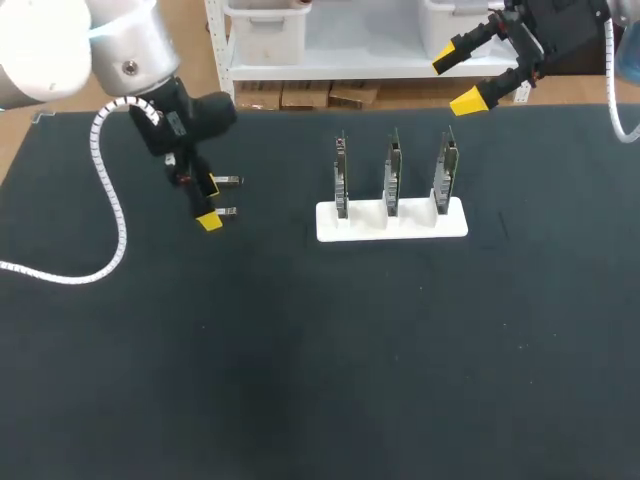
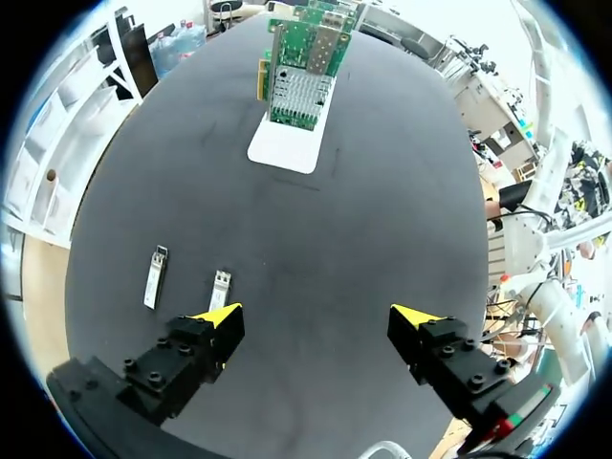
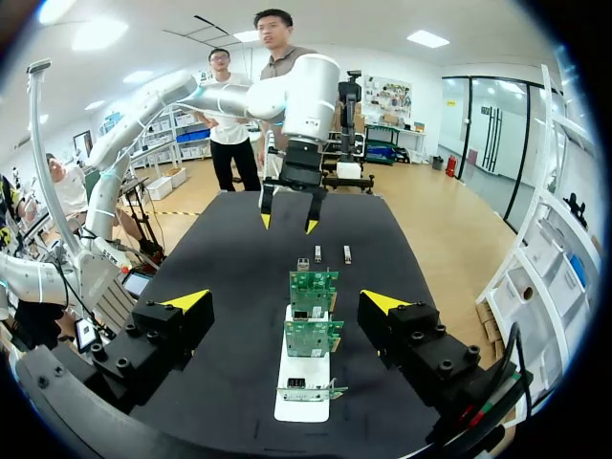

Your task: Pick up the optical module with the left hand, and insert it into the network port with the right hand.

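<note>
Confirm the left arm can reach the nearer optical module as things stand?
Probably yes: the left gripper is open, the optical module lies flat just ahead of one finger, and nothing stands between them.

Mostly black and yellow here
Black table (image 1: 300, 380), white stand (image 1: 392, 222), green circuit boards (image 2: 301, 86), silvery modules (image 2: 155, 277). Left gripper (image 2: 316, 320) and right gripper (image 1: 458, 80) are black with bright yellow tips, plus a white coiled cable (image 1: 60, 278) on the silver left arm (image 1: 125, 45).
</note>
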`<act>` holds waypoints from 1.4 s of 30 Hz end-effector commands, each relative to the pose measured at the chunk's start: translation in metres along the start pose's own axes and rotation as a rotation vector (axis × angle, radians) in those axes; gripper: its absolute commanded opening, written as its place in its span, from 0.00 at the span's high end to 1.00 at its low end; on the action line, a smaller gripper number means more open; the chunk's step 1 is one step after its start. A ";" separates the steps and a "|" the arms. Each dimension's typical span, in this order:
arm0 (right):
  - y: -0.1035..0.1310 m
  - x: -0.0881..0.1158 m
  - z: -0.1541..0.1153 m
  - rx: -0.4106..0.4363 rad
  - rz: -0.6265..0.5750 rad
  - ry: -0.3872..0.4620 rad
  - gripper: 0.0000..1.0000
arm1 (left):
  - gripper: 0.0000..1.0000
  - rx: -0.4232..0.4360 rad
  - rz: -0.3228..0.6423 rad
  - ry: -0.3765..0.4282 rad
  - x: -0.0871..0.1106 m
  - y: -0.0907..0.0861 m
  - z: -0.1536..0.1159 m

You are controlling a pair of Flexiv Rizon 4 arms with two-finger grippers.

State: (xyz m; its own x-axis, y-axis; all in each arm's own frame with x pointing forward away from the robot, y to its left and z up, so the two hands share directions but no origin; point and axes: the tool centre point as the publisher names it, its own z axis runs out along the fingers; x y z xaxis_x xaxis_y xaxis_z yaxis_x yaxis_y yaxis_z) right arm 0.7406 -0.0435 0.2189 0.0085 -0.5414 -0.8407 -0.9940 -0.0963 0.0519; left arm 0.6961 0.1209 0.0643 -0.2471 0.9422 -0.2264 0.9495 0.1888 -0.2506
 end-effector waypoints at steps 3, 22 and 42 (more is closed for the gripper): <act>0.000 0.000 0.000 0.000 0.000 0.001 0.00 | 0.00 -0.023 -0.019 0.024 0.009 -0.011 0.005; 0.000 0.000 0.000 0.000 0.000 0.001 0.00 | 0.00 -0.053 -0.010 0.085 0.017 0.009 0.010; 0.000 0.000 0.000 0.000 0.000 0.001 0.00 | 0.00 -0.124 0.004 0.234 0.015 0.033 0.014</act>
State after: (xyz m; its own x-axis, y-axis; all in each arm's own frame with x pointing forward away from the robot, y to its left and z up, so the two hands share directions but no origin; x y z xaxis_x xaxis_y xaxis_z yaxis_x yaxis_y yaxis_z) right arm 0.7406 -0.0435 0.2189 0.0085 -0.5413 -0.8408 -0.9940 -0.0963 0.0519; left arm 0.7115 0.1410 0.0418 -0.2084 0.9779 -0.0187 0.9722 0.2050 -0.1129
